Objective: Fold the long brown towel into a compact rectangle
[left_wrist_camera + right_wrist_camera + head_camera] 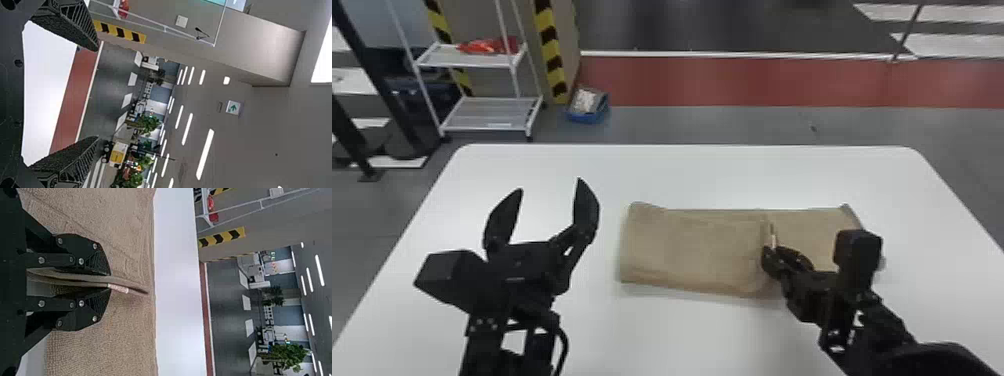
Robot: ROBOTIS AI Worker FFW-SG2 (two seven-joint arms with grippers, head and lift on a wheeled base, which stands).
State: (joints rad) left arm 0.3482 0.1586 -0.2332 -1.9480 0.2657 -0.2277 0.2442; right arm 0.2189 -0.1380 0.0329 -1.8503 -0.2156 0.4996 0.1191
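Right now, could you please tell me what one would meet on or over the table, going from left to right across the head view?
Open left gripper → left part of the brown towel → right gripper, pinching a raised edge of the towel, which also extends behind it.

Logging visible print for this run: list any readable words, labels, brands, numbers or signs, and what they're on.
No readable words, brands or numbers.
Green-and-white sign in the background: arrow symbol, no legible text.
Pale label on the brown towel: markings too small to read.
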